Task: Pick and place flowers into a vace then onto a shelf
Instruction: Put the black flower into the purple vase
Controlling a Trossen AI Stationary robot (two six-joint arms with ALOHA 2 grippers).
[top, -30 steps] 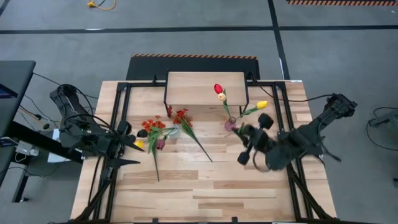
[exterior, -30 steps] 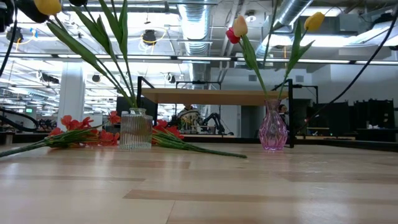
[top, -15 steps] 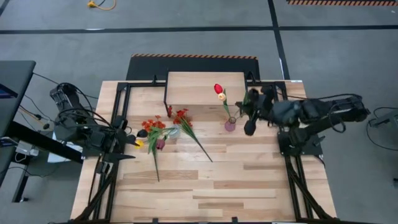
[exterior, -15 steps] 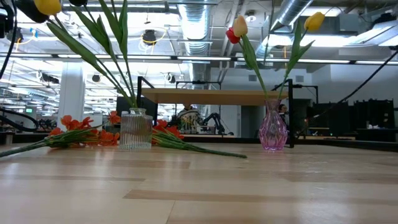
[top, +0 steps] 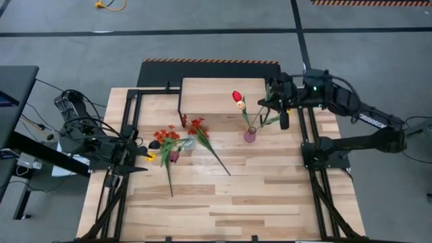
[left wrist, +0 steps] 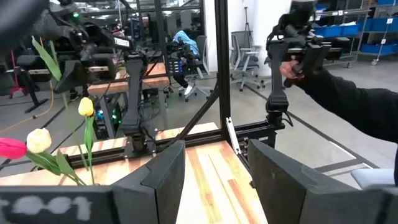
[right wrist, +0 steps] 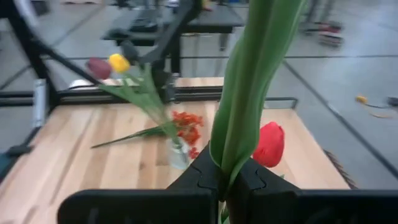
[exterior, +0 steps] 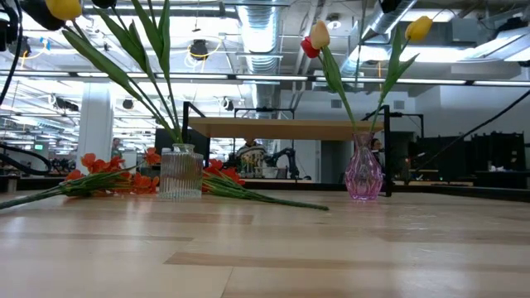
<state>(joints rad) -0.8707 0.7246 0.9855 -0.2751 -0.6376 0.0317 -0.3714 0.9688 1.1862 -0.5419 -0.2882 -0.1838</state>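
Right gripper (top: 283, 108) stood clamped on the green stem of a flower seated in the pink glass vase (top: 250, 136), stem tilted toward the right arm. Two vases on the slatted wooden bench (top: 223, 202): pink and clear ribbed (exterior: 180, 172). Left gripper (top: 138, 154) waited with fingers parted at the bench's left edge.

Bright, even light (wrist views blurred)

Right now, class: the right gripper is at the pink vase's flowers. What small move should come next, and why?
Probably let go and back off. The right gripper is shut on a green stem of the flowers, which already stand in the pink vase; the shelf holds no vase yet.
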